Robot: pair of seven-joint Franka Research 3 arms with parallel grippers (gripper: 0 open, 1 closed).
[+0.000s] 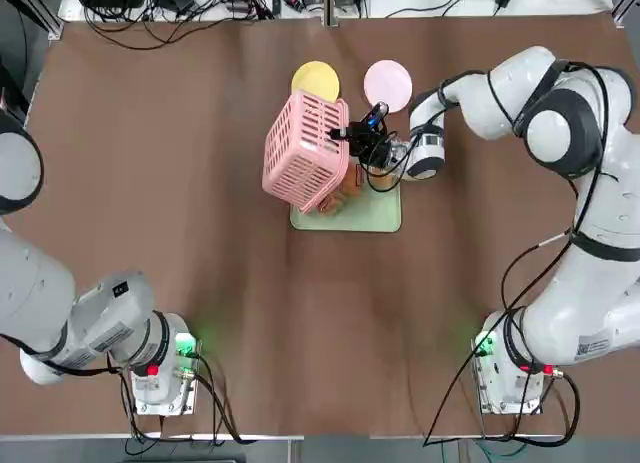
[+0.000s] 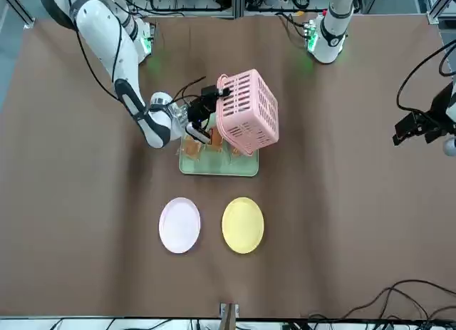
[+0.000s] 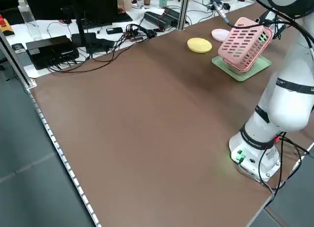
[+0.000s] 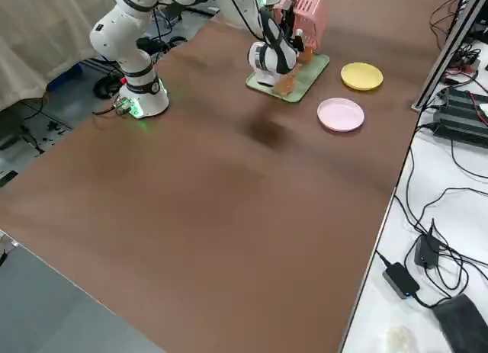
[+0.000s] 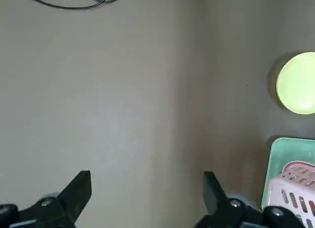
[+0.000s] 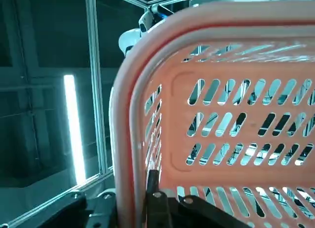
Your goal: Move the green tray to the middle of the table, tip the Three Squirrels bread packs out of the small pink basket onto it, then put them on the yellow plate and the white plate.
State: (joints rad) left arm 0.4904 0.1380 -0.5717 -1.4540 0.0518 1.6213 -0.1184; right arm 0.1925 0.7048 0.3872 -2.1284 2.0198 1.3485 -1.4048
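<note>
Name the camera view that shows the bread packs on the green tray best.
Front view: the bread packs show on the green tray beside the tipped pink basket. Top and right side views give glimpses; the others hide them.

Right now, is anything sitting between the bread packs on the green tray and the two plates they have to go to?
Nothing on the cloth: the table is bare between the green tray and the white plate and yellow plate. But the pink basket, held tipped by the right gripper, hangs over the bread packs.

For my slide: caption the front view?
Right gripper tips the small pink basket over the green tray; bread packs lie on the tray.
</note>
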